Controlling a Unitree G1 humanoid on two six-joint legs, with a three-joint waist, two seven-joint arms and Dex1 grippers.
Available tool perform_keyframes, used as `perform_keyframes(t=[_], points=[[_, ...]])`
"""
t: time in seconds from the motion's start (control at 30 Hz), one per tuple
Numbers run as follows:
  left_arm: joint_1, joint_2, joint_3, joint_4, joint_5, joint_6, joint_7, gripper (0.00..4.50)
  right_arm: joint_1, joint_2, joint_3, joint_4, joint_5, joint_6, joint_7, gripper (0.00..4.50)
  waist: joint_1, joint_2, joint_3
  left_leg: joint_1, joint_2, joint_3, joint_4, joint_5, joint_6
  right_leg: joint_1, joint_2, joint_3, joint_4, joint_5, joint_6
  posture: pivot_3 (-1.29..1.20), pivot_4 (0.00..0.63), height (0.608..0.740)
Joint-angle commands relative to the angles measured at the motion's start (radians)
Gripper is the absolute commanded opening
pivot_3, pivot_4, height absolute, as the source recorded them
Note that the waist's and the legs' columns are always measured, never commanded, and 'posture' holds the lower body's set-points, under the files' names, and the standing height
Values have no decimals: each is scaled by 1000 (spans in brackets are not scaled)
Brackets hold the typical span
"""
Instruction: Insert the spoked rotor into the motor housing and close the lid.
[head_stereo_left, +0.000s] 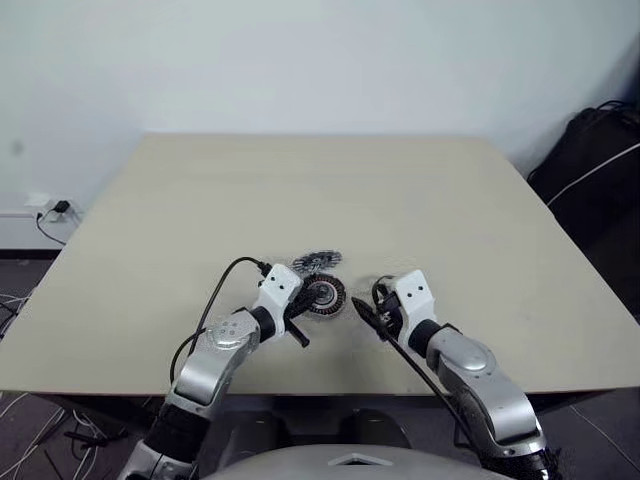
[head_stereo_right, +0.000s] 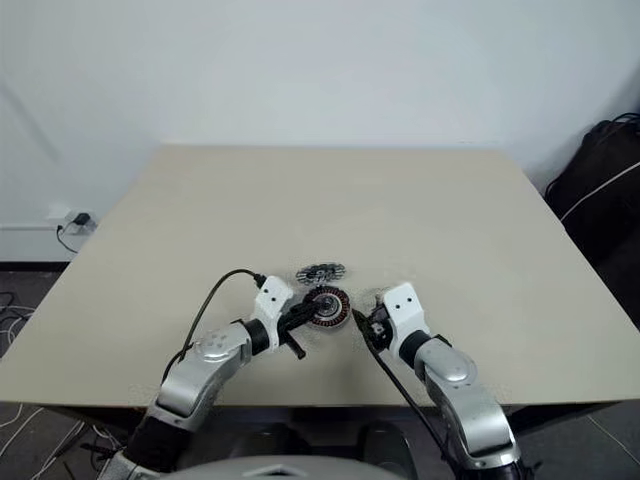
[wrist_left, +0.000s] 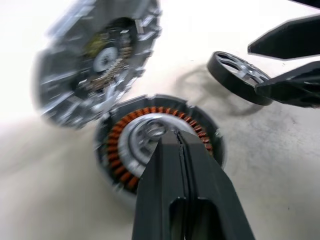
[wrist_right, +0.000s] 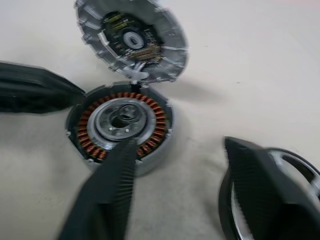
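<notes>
Beige worktop (head_stereo_left: 450, 210) fills our view below a pale wall, with a dark bag (head_stereo_left: 600, 160) past its right edge. Near the front edge sits the motor housing (wrist_right: 120, 125), copper winding ring up. Just behind and touching it, the lid (wrist_right: 131, 40) leans tilted with its inner side exposed. Our left end effector (wrist_left: 179, 145) is clenched, its fingers pressed together with nothing between them, tips over the housing's silver centre. Our right end effector (wrist_right: 182, 190) has its fingers parted; the spoked rotor (wrist_left: 239, 75) lies on the worktop to the right of the housing, against the right-hand finger (wrist_right: 260, 190)
</notes>
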Motion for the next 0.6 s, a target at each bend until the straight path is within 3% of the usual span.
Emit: perform_keyframes(t=[0.03,0.2,0.6], points=[[26,14,31,-76,-10,-30,9,0,-82,-17,49,-22,-26,72,6,1636,-1,1,0,0,0,0,0,0,0,0,0,0,0,0,0,0,0,740],[95,42,52,-114,-9,-87,-2,0,-238,-21,140,32,-52,160,40,21,-3,1,0,0,0,0,0,0,0,-1,0,0,0,0,-1,0,0,740],[213,33,62,-37,56,-352,66,0,-560,-95,341,301,-151,196,199,21,-2,2,1,-1,0,1,-1,0,1,-1,-1,-1,0,0,-1,0,0,740]])
